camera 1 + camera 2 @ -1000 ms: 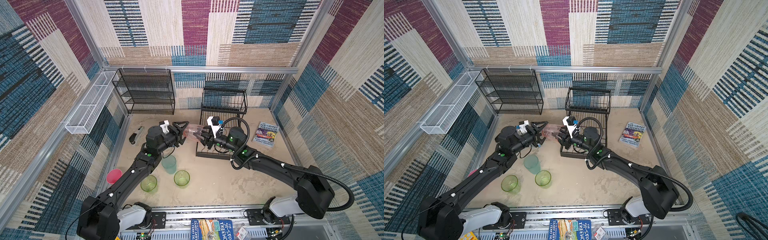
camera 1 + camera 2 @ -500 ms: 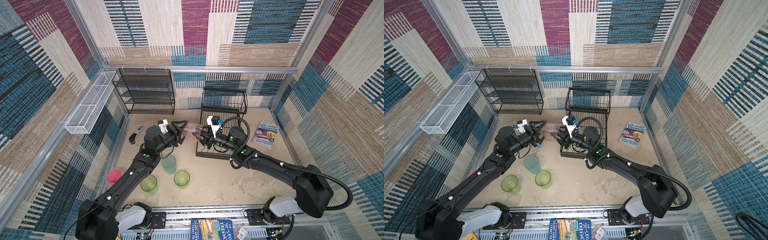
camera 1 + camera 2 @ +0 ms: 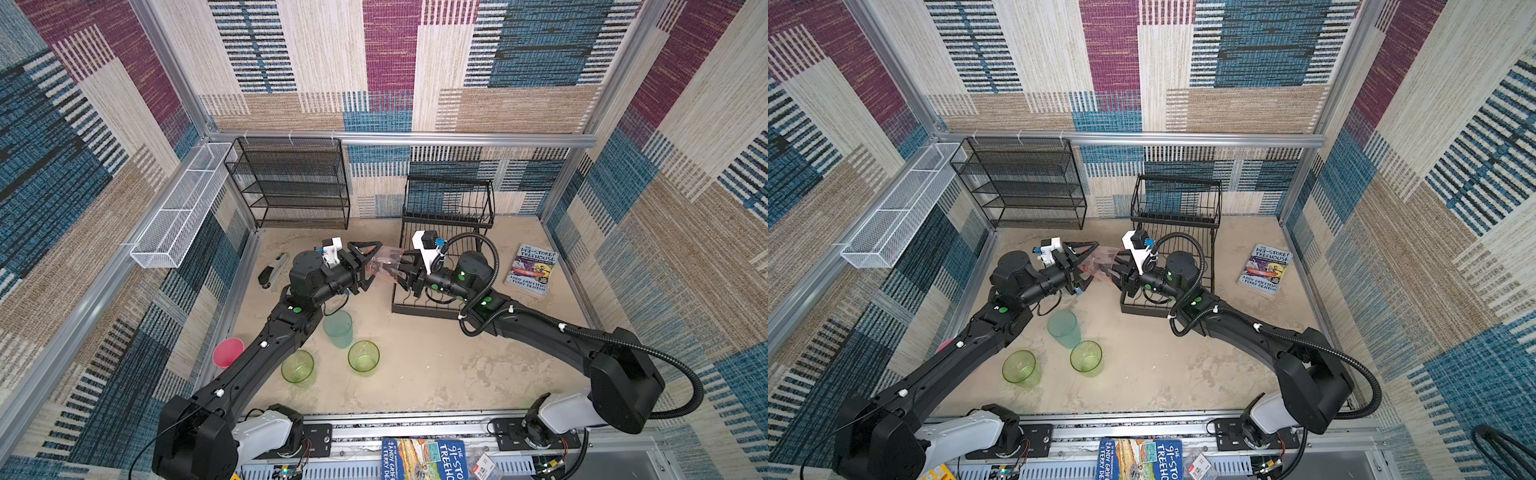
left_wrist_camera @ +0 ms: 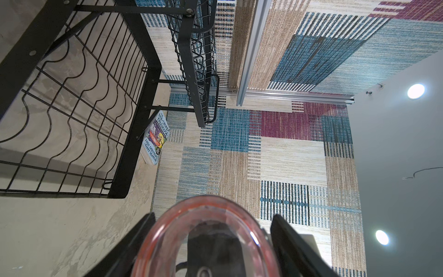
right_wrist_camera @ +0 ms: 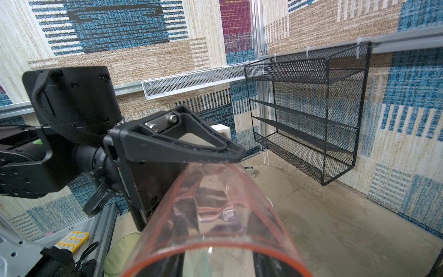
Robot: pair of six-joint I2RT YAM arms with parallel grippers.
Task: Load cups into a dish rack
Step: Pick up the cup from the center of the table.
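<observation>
I see the right jaws grasping the peach-pink cup (image 3: pixel 384 268) beside the dish rack (image 3: pixel 424 311); the left jaws are released, loosely flanking its base.

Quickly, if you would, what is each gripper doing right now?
Left gripper: open, jaws loose around the peach-pink cup.
Right gripper: shut on the peach-pink cup.

- A translucent peach-pink cup (image 4: pixel 206 239) is seen end-on between the 2 black fingers (image 4: pixel 290 242) of the left tool (image 4: pixel 213 217); a narrow gap is shown beside 1 finger.
- The black wire dish rack (image 4: pixel 135 134) is set on the desk (image 4: pixel 60 227), its lower tray crossed by curved dividers.
- A book (image 4: pixel 155 138) is laid just beside the rack's corner.
</observation>
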